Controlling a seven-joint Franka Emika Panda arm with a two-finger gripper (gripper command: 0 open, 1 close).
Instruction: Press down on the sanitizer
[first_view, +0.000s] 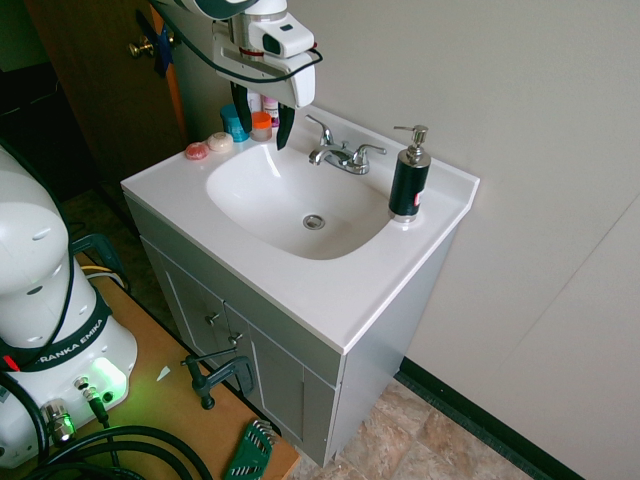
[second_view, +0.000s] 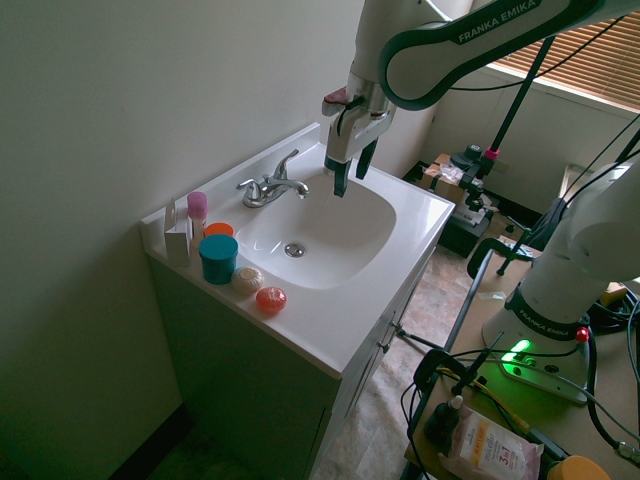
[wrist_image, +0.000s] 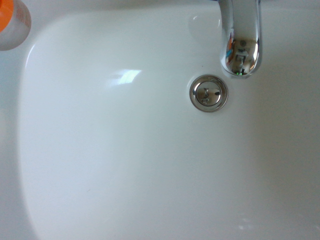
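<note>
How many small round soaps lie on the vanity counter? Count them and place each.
2, side by side on the counter's left side: the pink round soap nearer the edge, the cream round soap beside the teal jar.

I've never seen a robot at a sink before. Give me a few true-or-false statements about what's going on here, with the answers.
1. The gripper hangs above the sink with its fingers open. True.
2. The fingers are pressing the sanitizer. False: the sanitizer stands apart, at the other side of the faucet, untouched.
3. The sanitizer is a black bottle with a silver pump. True.
4. A teal jar stands on the sink's counter. True.
5. The gripper holds an orange jar. False: it holds nothing.
</note>
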